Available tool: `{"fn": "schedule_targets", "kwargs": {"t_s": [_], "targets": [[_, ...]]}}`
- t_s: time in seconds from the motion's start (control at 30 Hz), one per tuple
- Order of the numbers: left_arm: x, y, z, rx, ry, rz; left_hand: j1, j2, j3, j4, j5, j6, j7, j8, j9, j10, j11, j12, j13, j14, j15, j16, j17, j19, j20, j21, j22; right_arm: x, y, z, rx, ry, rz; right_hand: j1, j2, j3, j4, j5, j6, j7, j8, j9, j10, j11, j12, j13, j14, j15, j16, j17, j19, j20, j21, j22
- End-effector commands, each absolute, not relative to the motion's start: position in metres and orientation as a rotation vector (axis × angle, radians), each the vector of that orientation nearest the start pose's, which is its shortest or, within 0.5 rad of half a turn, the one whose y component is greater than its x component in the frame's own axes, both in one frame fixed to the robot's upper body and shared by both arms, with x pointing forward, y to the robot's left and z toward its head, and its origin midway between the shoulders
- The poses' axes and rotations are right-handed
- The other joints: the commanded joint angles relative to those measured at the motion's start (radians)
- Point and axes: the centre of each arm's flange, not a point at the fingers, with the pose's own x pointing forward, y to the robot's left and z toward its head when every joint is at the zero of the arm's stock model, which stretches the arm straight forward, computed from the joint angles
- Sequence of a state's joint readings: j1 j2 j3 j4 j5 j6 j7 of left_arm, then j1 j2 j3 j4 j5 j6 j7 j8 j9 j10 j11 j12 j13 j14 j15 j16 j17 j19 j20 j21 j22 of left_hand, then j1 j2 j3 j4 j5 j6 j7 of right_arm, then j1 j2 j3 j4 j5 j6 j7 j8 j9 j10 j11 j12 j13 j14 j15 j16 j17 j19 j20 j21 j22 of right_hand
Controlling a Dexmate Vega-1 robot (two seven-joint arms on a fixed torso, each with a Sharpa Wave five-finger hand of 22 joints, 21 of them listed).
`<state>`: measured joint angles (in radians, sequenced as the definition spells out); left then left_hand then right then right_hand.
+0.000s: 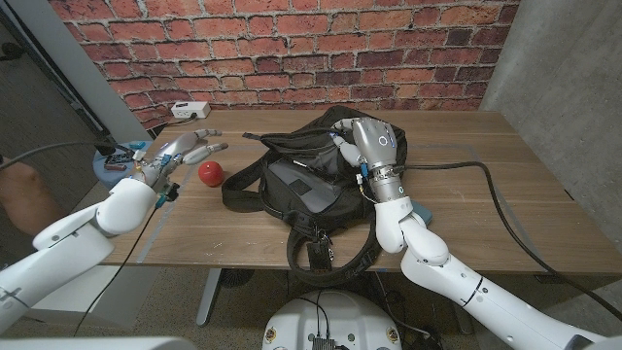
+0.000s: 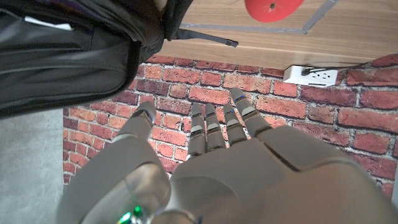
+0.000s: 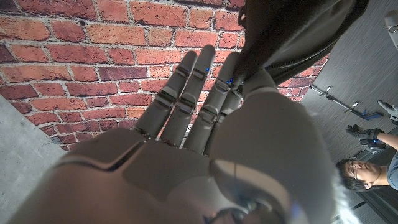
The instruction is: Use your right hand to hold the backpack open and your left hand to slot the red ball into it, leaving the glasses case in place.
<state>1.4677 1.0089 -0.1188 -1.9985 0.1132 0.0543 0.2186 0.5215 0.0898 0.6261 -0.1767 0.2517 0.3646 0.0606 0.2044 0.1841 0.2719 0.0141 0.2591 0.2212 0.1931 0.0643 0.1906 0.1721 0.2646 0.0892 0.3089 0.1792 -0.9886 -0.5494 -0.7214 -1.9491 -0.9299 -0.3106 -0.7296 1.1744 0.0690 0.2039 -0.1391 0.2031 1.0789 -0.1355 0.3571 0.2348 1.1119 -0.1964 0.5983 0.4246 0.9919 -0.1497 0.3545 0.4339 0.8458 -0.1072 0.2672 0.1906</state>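
Red ball (image 1: 210,173) sits on the bench just beyond my open, empty left hand (image 1: 182,151); my right hand (image 1: 367,142) grips the backpack (image 1: 301,180) rim. A clumsy reach could roll the ball away.

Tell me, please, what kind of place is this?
Probably an indoor robot test room or lab: a brick-pattern wall behind a wooden table, a white power strip, thick cables, and a person watching nearby.

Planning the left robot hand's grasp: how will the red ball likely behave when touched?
The red ball is round and sits free on the smooth table, so a nudge would probably roll it. It looks small beside the open left robot hand, so likely light. Its smooth surface may slip from the fingertips.
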Motion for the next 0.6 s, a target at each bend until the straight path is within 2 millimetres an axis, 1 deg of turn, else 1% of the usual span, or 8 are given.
{"fn": "schedule_targets", "kwargs": {"t_s": [0.03,0.13,0.2,0.27,0.43,0.5,0.53,0.6], "targets": [[0.486,0.392,0.017,1.281,-0.536,0.266,0.015,-0.006,0.002,-0.007,0.006,-0.005,-0.004,-0.005,0.001,0.003,-0.006,0.002,0.002,-0.001,-0.005,-0.003,0.002,0.010,-0.001,-0.001,0.005,0.484,-0.097,-0.006,-1.090,-1.242,-0.487,0.011,0.008,-0.007,0.002,0.001,0.010,-0.006,0.002,0.005,-0.001,-0.003,-0.005,0.002,0.007,-0.092,-0.003,0.004,-0.004,-0.082,0.009,0.003],[0.490,0.394,0.017,1.297,-0.523,0.265,0.019,-0.009,0.002,-0.007,0.008,-0.011,-0.006,-0.007,0.001,0.002,-0.006,0.001,0.003,-0.002,-0.005,-0.003,0.002,0.012,-0.003,-0.001,0.005,0.485,-0.096,-0.005,-1.083,-1.239,-0.491,0.012,0.009,-0.009,0.002,0.001,0.009,-0.005,0.001,0.005,-0.001,-0.003,-0.005,0.003,0.008,-0.092,-0.005,0.006,-0.003,-0.083,0.010,0.003],[0.492,0.394,0.017,1.304,-0.505,0.264,0.027,-0.014,0.001,-0.007,0.010,-0.026,-0.011,-0.013,0.002,-0.004,-0.017,-0.002,0.005,-0.005,-0.006,-0.005,0.002,0.010,-0.007,-0.004,0.006,0.486,-0.095,-0.005,-1.081,-1.237,-0.490,0.012,0.009,-0.010,0.002,0.001,0.010,-0.006,0.001,0.005,-0.002,-0.003,-0.005,0.004,0.008,-0.092,-0.006,0.007,-0.003,-0.083,0.010,0.002],[0.494,0.394,0.017,1.327,-0.489,0.271,0.031,-0.017,0.000,-0.006,0.011,-0.028,-0.012,-0.013,0.002,-0.008,-0.021,-0.003,0.006,-0.011,-0.007,-0.007,0.002,0.005,-0.008,-0.007,0.006,0.487,-0.094,-0.005,-1.082,-1.238,-0.486,0.013,0.010,-0.011,0.002,0.001,0.009,-0.006,0.001,0.005,-0.003,-0.003,-0.007,0.003,0.008,-0.092,-0.007,0.008,-0.004,-0.083,0.010,0.002],[0.498,0.393,0.019,1.371,-0.443,0.280,0.038,-0.030,-0.007,-0.001,0.012,-0.043,-0.020,-0.017,0.003,-0.024,-0.031,-0.010,0.010,-0.039,-0.004,-0.014,0.003,-0.019,-0.015,-0.020,0.007,0.489,-0.093,-0.004,-1.079,-1.235,-0.489,0.014,0.011,-0.013,0.002,0.001,0.010,-0.006,0.001,0.005,-0.001,-0.003,-0.007,0.003,0.010,-0.092,-0.010,0.011,-0.003,-0.083,0.011,0.002],[0.499,0.392,0.020,1.391,-0.429,0.284,0.040,-0.034,-0.012,0.002,0.013,-0.048,-0.026,-0.017,0.003,-0.026,-0.042,-0.011,0.013,-0.048,-0.003,-0.014,0.003,-0.039,-0.015,-0.031,0.007,0.490,-0.093,-0.004,-1.077,-1.234,-0.489,0.015,0.012,-0.015,0.002,0.001,0.011,-0.007,0.001,0.005,0.000,-0.003,-0.007,0.003,0.011,-0.092,-0.011,0.012,-0.003,-0.083,0.011,0.002],[0.501,0.391,0.021,1.410,-0.403,0.282,0.041,-0.036,-0.016,0.004,0.013,-0.051,-0.031,-0.017,0.004,-0.026,-0.044,-0.011,0.014,-0.059,-0.002,-0.015,0.003,-0.057,-0.015,-0.039,0.008,0.491,-0.093,-0.004,-1.075,-1.233,-0.490,0.015,0.013,-0.015,0.002,0.001,0.010,-0.006,0.001,0.005,0.000,-0.002,-0.007,0.004,0.011,-0.092,-0.012,0.013,-0.003,-0.083,0.012,0.002],[0.502,0.392,0.022,1.417,-0.380,0.281,0.041,-0.037,-0.018,0.006,0.013,-0.053,-0.033,-0.017,0.004,-0.028,-0.044,-0.012,0.015,-0.070,0.000,-0.017,0.003,-0.065,-0.014,-0.043,0.008,0.491,-0.093,-0.004,-1.074,-1.232,-0.491,0.015,0.013,-0.016,0.002,0.001,0.011,-0.005,0.001,0.005,0.001,-0.002,-0.006,0.004,0.011,-0.092,-0.012,0.014,-0.002,-0.082,0.012,0.002]]}}
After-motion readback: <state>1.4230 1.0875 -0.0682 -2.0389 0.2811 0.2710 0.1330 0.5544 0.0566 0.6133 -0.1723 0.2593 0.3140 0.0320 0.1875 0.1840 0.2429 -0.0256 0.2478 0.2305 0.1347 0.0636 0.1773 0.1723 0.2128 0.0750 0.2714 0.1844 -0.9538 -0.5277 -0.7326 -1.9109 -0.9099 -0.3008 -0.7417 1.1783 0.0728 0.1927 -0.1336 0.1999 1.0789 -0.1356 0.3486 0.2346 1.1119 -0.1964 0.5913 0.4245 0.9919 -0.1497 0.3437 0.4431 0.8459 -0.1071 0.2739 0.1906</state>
